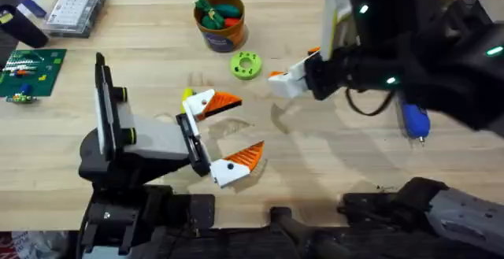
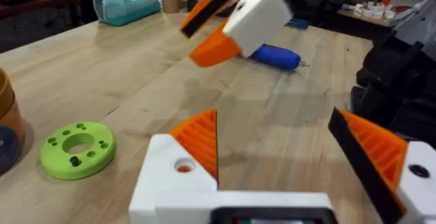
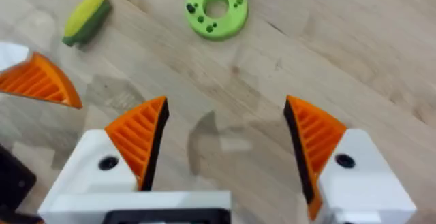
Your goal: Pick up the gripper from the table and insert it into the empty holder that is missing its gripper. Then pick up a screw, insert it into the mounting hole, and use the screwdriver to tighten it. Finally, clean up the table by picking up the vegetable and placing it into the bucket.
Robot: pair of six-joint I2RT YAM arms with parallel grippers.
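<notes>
The right arm hangs big and dark close under the overhead camera and covers part of the screwdriver [image 1: 414, 120]. The bucket [image 1: 221, 21] has green and red toys in it. The green ring sits on the table just beside it. Left gripper [image 1: 224, 132] and right gripper [image 3: 225, 146] both have fingers wide apart, holding nothing.

Light wooden tabletop [image 1: 331, 157] carrying: bucket [image 1: 221, 21] at far middle, green ring lying just beside it, screwdriver [image 1: 414, 121] lying right, clear box [image 1: 75, 10] and green board [image 1: 30, 72] sitting left.
</notes>
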